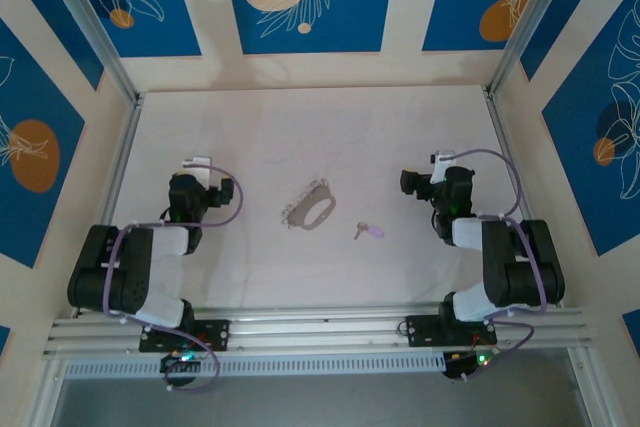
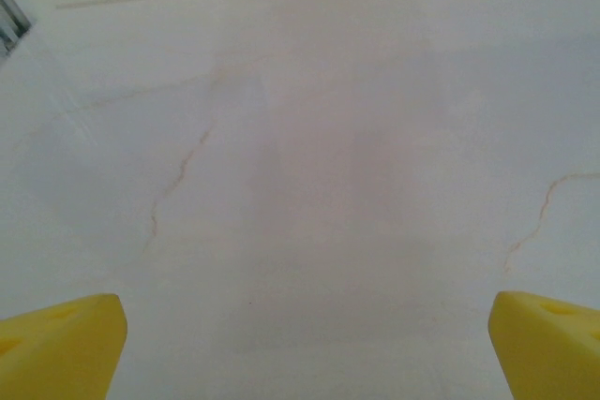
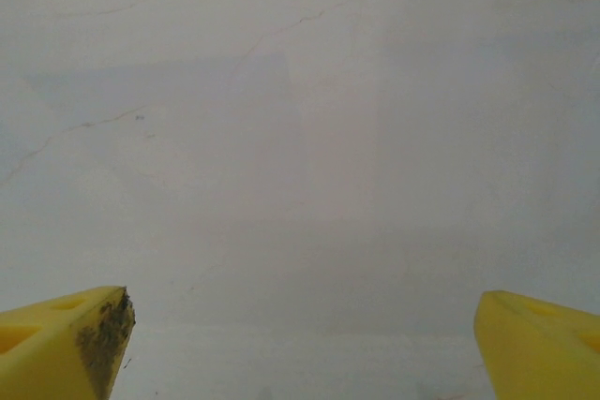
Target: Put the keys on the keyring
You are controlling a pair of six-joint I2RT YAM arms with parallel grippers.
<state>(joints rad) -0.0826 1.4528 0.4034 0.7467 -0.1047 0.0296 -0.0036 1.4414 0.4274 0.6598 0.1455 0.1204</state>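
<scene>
lilac-headed key [image 1: 367,231] lies loose just beside the keyring [image 1: 309,211] on the table [image 1: 250,127] (not threaded), so you've everything left; left gripper [image 2: 305,339] and right gripper [image 3: 302,339] both gape empty, well apart from them.

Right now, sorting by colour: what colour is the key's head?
Pale lilac; key clearest in top view.

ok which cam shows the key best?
Top external: the key lies in full on the table, just right of the keyring and apart from it. The left wrist and right wrist views face bare table past the open left gripper and right gripper, no help on the key.
</scene>
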